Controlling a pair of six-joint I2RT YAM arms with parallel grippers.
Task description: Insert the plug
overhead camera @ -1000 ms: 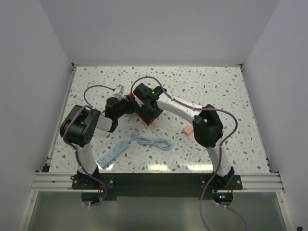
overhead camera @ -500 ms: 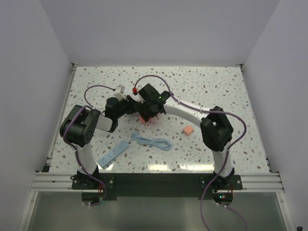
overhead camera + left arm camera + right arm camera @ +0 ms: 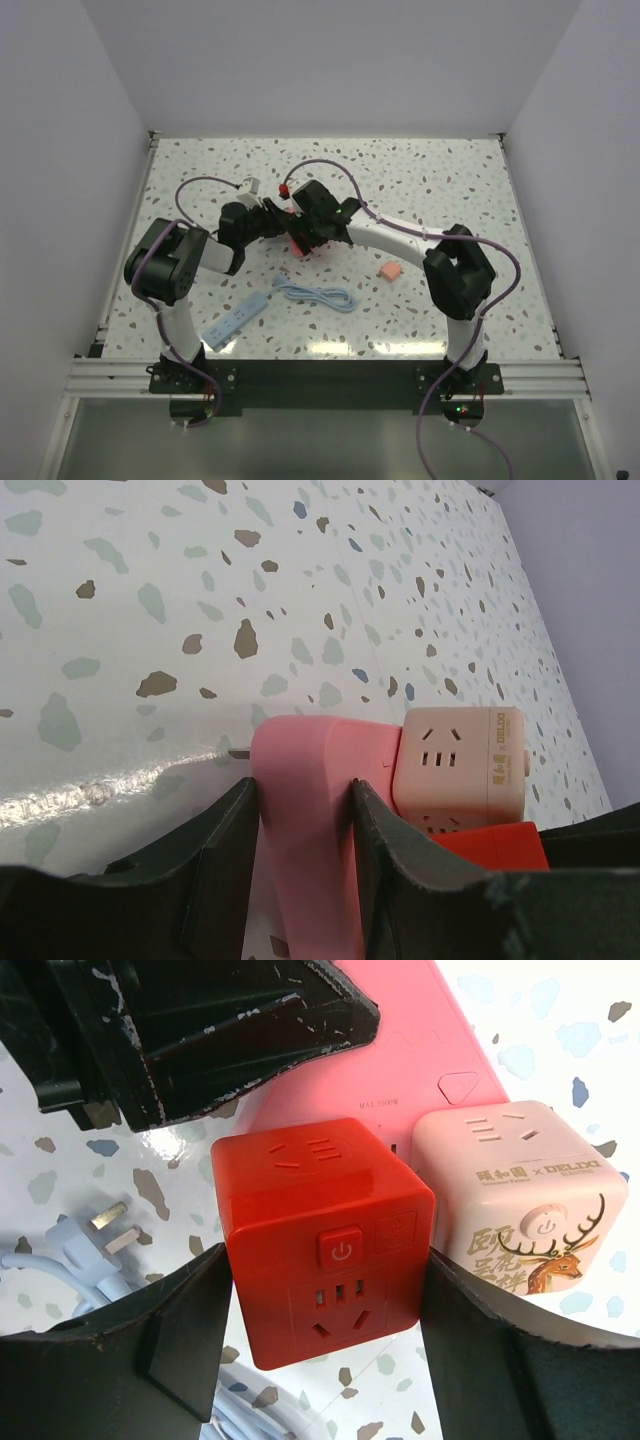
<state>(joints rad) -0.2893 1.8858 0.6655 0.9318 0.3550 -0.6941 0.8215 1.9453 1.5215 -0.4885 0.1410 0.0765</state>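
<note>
Speckled desk (image 3: 450, 180), white walls round it. Status: plug not in.

The plug (image 3: 391, 270), the small salmon cube, lies loose on the desk right of centre, somewhat toward the near edge. It is well apart from both pincers and nothing touches it.

My left pincer (image 3: 300, 815) is clamped on the end of the pink power strip (image 3: 295, 745), one finger either side. It holds the strip near the middle of the desk, a bit toward the far edge.

My right pincer (image 3: 325, 1260) is closed on the red cube adapter (image 3: 320, 1220). That cube sits over the strip just beside the pale pink cube adapter (image 3: 520, 1190). Can't tell from either wrist view whether the red cube's prongs are seated in the strip.

Also on the desk: a white power strip (image 3: 238, 321) toward the near-left corner, with a light blue cable (image 3: 320, 296) beside it. Neither is in play.

My read: the strip is held ready, but both pincers are busy. Left to do:
- let go of the red cube
- fetch the plug
- line it up with a free socket
- press it home

So basically the whole insertion is outstanding.
</note>
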